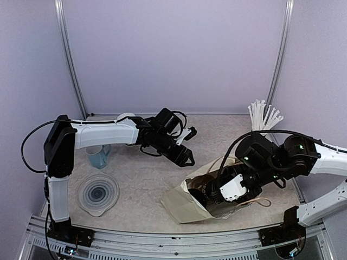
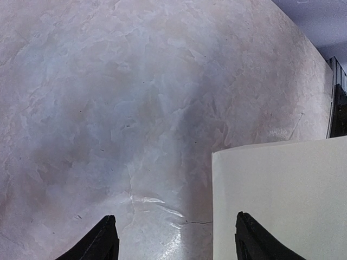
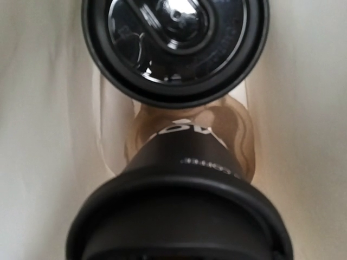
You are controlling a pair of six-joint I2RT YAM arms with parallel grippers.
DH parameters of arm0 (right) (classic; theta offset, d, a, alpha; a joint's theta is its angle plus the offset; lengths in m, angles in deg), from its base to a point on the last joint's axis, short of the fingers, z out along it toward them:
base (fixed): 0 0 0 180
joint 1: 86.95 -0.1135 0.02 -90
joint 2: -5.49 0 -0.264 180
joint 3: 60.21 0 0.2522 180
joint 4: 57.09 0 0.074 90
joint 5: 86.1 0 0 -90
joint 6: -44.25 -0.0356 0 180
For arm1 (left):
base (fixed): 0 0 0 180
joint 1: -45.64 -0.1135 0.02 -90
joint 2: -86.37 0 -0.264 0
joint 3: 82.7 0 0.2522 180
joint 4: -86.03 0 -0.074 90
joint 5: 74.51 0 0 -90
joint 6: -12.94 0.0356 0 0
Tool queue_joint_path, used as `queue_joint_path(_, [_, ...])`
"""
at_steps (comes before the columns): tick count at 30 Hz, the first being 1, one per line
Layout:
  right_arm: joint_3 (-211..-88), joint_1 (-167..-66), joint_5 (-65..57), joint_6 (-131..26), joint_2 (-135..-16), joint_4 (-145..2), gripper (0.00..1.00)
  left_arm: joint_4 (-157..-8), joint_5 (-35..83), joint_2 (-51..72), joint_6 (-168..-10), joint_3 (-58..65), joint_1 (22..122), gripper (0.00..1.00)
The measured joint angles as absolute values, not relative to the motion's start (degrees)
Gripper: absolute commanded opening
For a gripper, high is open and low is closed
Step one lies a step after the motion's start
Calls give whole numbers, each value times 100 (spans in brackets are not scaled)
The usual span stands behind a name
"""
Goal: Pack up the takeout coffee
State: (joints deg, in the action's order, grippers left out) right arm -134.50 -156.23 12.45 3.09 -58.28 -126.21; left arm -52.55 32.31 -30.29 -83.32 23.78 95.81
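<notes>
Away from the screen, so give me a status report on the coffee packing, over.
Left tool open, empty, over table at bag edge. Right tool inside bag, grip unclear. Two lidded cups in carrier, inside bag. No obstruction seen.

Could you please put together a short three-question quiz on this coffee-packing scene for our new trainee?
1. True or false: the left pincer is closed on a cup.
2. Where does the right arm reach? A: into the paper bag. B: onto bare tabletop. C: high in the air, away from everything.
3. How many lidded cups does the right wrist view show inside the bag?

Key: 1 false, it is open and empty. 2 A. 3 two.
</notes>
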Motion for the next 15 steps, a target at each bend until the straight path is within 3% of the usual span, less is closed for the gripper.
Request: queue_joint_path(15, [-13398,-15496,1156,414,-6180,-12369,46,-5358,3312,-3025,-8332,2112,9581,72])
